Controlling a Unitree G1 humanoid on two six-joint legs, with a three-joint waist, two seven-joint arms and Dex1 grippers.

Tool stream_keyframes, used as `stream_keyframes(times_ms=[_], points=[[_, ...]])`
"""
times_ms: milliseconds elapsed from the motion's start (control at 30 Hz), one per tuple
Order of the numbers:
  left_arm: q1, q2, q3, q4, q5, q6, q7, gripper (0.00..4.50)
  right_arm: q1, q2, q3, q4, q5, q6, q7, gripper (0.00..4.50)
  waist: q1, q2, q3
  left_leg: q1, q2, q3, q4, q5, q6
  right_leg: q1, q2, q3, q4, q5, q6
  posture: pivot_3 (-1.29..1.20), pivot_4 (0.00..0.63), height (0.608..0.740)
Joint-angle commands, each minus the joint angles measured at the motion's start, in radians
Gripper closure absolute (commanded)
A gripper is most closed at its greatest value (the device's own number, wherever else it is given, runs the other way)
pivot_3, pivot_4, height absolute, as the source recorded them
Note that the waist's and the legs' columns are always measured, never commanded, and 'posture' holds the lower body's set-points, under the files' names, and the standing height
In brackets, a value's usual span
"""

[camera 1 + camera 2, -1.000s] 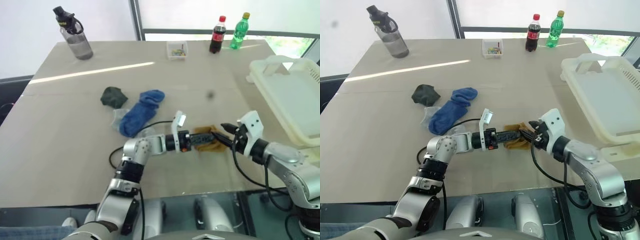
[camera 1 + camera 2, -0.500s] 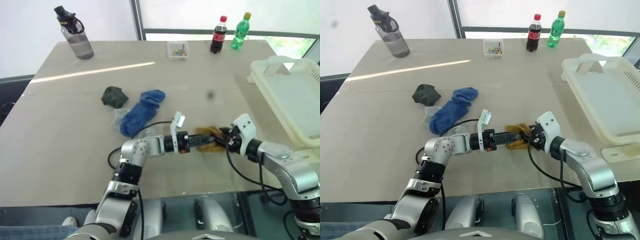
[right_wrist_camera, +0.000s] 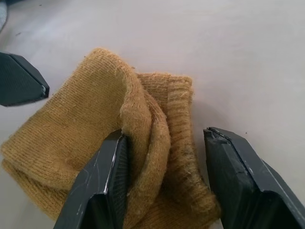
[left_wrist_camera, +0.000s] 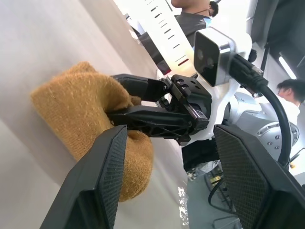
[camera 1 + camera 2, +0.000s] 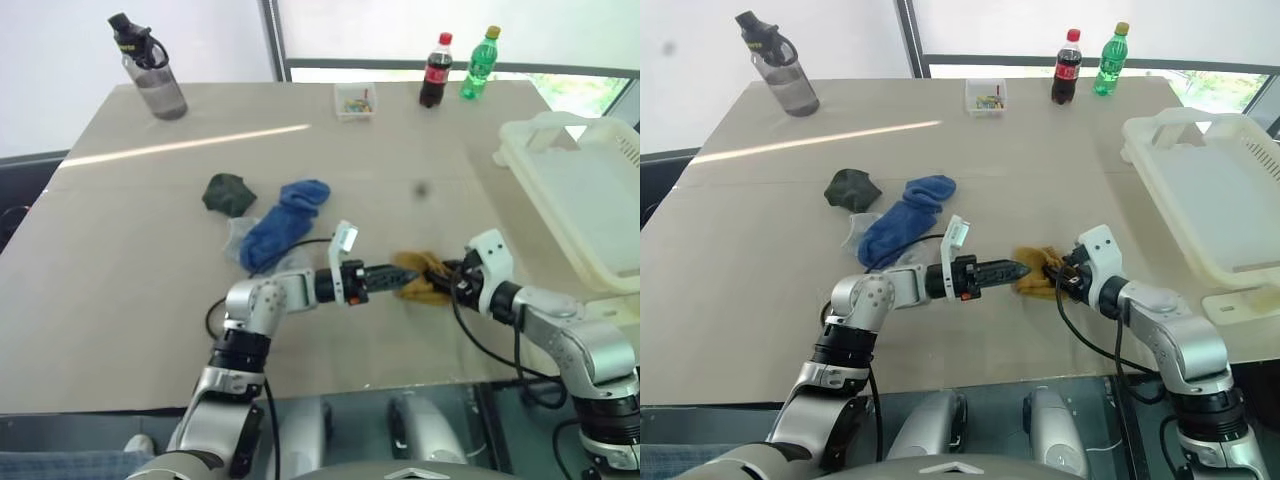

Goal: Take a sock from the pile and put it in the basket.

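Straddling sock (image 3: pixel 143 157) folds, R gripper (image 3: pixel 167 181) jaws spread, maybe touching, L gripper (image 4: pixel 167 191) jaws apart, empty.

Fuzzy knit sock (image 3: pixel 119 157), matt table (image 5: pixel 150 260)

a wide beige table (image 5: pixel 150 260) takes up most of the room in front, its top plain and matte, with a bright streak of daylight (image 5: pixel 190 143) lying across the far left part. behind it a pale wall (image 5: pixel 60 60) runs along the left, meeting a dark window post (image 5: pixel 272 40) near the middle. to the right of the post a window (image 5: pixel 420 30) with a dark lower frame lets in strong white light, and some green shows outside at the far right (image 5: pixel 590 95). below the table's near edge the floor (image 5: pixel 330 440) looks grey-blue. a dark strip (image 5: pixel 25 190) sits past the table's left edge.
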Motion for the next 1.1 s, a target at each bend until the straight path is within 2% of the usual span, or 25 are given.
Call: stream_keyframes(times_ms=[33, 133, 367, 533, 700, 733, 933, 1100], points=[[-0.015, 0.066, -0.038, -0.103, 0.051, -0.063, -0.019, 1.45, 0.018, -0.018, 0.024, 0.008, 0.009, 0.056, 0.015, 2.06, 0.0, 0.0, 0.0, 0.0, 0.0, 0.0, 0.0, 0.0, 0.0, 0.0, 0.0, 0.0, 0.0, 0.0, 0.0, 0.0, 0.15, 0.74], [-0.04, 0.183, -0.093, -0.175, 0.155, -0.178, -0.054, 1.45, 0.017, -0.014, 0.023, 0.002, 0.056, 0.094, 0.048, 2.06, 0.0, 0.0, 0.0, 0.0, 0.0, 0.0, -0.001, 0.0, 0.0, 0.0, 0.0, 0.0, 0.0, 0.0, 0.0, 0.0, 0.15, 0.74], [-0.176, 0.297, -0.046, -0.195, 0.222, -0.347, -0.1, 1.45, 0.0, -0.05, 0.087, 0.04, 0.003, 0.071, 0.059, 2.06, -0.001, 0.0, 0.0, 0.0, 0.0, 0.0, 0.0, 0.0, 0.0, 0.0, 0.0, 0.0, -0.001, 0.0, 0.0, 0.0, 0.15, 0.74], [-0.243, 0.4, -0.053, -0.253, 0.219, -0.376, -0.192, 1.45, -0.008, -0.053, 0.106, 0.064, 0.002, 0.086, 0.066, 2.06, -0.004, 0.0, 0.0, 0.0, 0.001, 0.001, -0.002, 0.0, 0.0, 0.0, 0.001, 0.0, -0.001, 0.0, 0.0, 0.0, 0.15, 0.74], [-0.223, 0.527, -0.093, -0.32, 0.239, -0.402, -0.316, 1.4, -0.011, -0.052, 0.114, 0.067, 0.005, 0.094, 0.073, 4.21, -0.004, -0.001, 0.0, 0.001, 0.001, 0.001, -0.001, 0.0, 0.0, 0.0, 0.001, 0.0, -0.001, -0.002, 0.002, 0.0, 0.15, 0.74], [-0.211, 0.563, -0.109, -0.333, 0.253, -0.41, -0.348, 1.4, -0.012, -0.053, 0.115, 0.068, 0.005, 0.093, 0.074, 4.44, -0.005, -0.001, -0.001, 0.001, 0.001, 0.001, -0.001, 0.0, 0.0, 0.0, 0.001, 0.0, 0.0, -0.002, 0.002, 0.0, 0.15, 0.74], [-0.166, 0.718, -0.174, -0.347, 0.333, -0.45, -0.459, 1.4, -0.021, -0.053, 0.118, 0.08, 0.0, 0.083, 0.08, 4.44, -0.004, -0.001, -0.001, 0.002, 0.002, 0.001, -0.001, 0.0, 0.0, 0.0, 0.001, 0.001, 0.0, -0.004, -0.001, 0.0, 0.15, 0.74], [-0.164, 0.724, -0.171, -0.364, 0.336, -0.446, -0.478, 1.4, -0.024, -0.051, 0.118, 0.084, -0.004, 0.08, 0.084, 4.44, -0.003, -0.002, -0.001, 0.001, 0.002, 0.001, -0.001, 0.0, 0.0, 0.0, 0.001, 0.0, 0.0, -0.005, -0.001, 0.0, 0.15, 0.74]])
